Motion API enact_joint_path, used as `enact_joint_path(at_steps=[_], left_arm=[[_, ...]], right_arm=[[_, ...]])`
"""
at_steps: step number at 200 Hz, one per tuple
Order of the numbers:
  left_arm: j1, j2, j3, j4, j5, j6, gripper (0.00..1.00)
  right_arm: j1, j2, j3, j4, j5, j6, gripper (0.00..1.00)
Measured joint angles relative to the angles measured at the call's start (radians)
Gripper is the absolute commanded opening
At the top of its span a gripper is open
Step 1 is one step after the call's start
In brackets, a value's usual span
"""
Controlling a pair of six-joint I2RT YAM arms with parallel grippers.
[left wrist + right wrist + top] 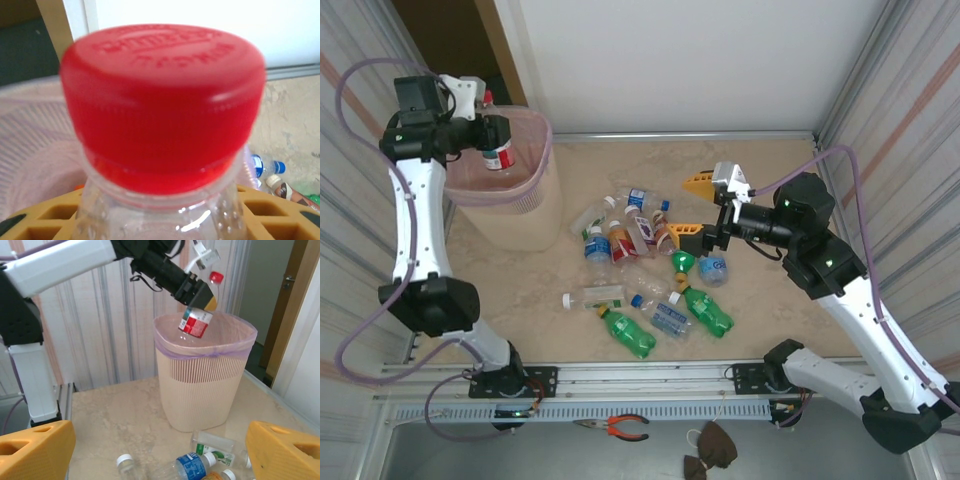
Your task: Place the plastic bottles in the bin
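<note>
My left gripper (492, 138) is shut on a clear plastic bottle (500, 155) with a red cap (162, 100) and a red label, holding it tilted just above the open mouth of the bin (535, 180). The right wrist view shows that bottle (196, 322) hanging over the pale pink rim of the bin (200, 385). My right gripper (692, 208) stands open above the heap of plastic bottles (640, 255) lying mid-table, its yellow fingers (35, 450) wide apart with nothing between them. Two green bottles (625, 332) lie nearest the front.
The bin stands at the table's back left, against the striped wall. Bottles with blue (197, 465) and green-white (220, 447) labels lie right of its base. Orange-handled pliers (615, 427) rest on the front ledge below the rail.
</note>
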Motion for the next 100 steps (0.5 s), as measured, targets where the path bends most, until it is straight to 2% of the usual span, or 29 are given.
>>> enact_joint_path(at_steps=[62, 100], left_arm=[[-0.001, 0.150, -0.037, -0.023, 0.187, -0.001, 0.51], [-0.014, 0.243, -0.090, -0.029, 0.246, 0.006, 0.51]], right_arm=[[0.000, 0.009, -0.013, -0.008, 0.000, -0.012, 0.87], [0.000, 0.009, -0.021, -0.008, 0.001, -0.013, 0.87]])
